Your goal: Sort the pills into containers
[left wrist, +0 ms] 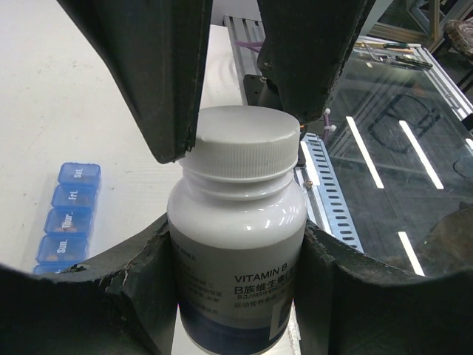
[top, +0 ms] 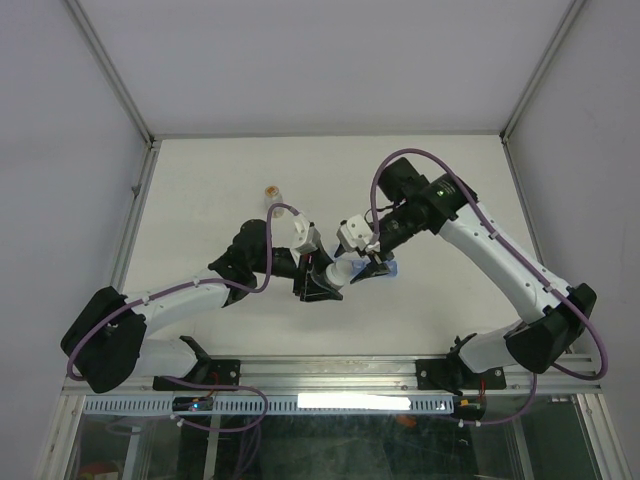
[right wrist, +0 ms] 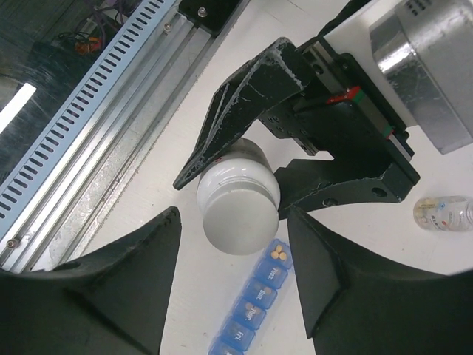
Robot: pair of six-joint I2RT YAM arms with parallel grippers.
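The containers are a blue strip of lidded compartments (right wrist: pixel 255 303) lying on the white table, also seen in the left wrist view (left wrist: pixel 68 217) and the top view (top: pixel 386 268). Its end compartment (right wrist: pixel 278 254) is open and holds a few yellow pills. My left gripper (left wrist: pixel 236 251) is shut on a white vitamin bottle (left wrist: pixel 236 222) with its white cap (right wrist: pixel 238 211) on, holding it upright above the table. My right gripper (right wrist: pixel 233 222) is open, its fingers (left wrist: pixel 162 74) on either side of the cap from above. In the top view the two grippers, left (top: pixel 322 282) and right (top: pixel 372 262), meet at mid-table.
A small clear vial (right wrist: pixel 443 214) with orange content lies on the table farther back, also in the top view (top: pixel 271 191). The metal rail (right wrist: pixel 96 126) of the table's near edge runs some way from the bottle.
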